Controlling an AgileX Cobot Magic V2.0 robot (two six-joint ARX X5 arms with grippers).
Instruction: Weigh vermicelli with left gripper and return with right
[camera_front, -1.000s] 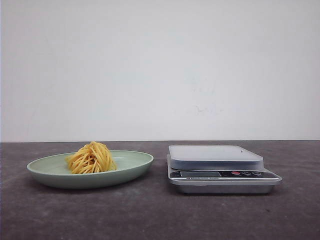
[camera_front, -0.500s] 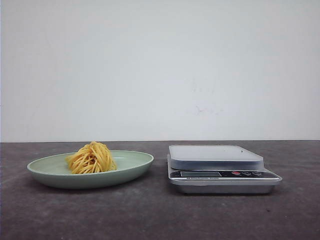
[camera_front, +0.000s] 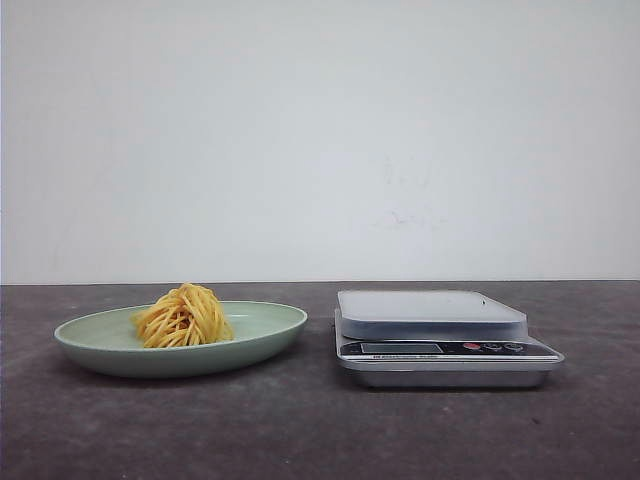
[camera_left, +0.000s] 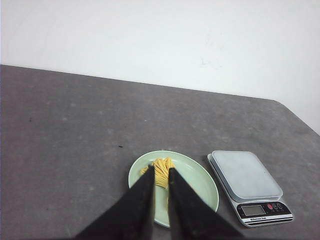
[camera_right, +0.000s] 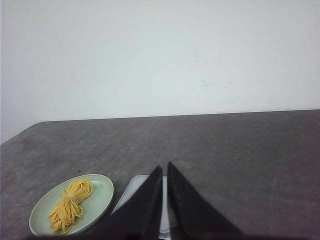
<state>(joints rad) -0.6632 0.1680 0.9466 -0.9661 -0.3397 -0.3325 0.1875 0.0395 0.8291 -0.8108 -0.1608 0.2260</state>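
Note:
A bundle of yellow vermicelli (camera_front: 183, 315) lies on a pale green plate (camera_front: 270, 335) at the left of the table. A silver kitchen scale (camera_front: 430, 312) stands to its right with nothing on its platform. Neither gripper shows in the front view. In the left wrist view my left gripper (camera_left: 160, 169) hangs high above the vermicelli (camera_left: 162, 164) and plate (camera_left: 200, 185), its fingers narrowly parted and empty, with the scale (camera_left: 245, 175) beside them. In the right wrist view my right gripper (camera_right: 164, 165) is shut and empty, high above the scale (camera_right: 132, 187); the vermicelli (camera_right: 70, 200) lies on the plate (camera_right: 100, 192).
The table is dark grey with a white wall behind it. Its rounded corners show in both wrist views. The scale's display and red button face the robot.

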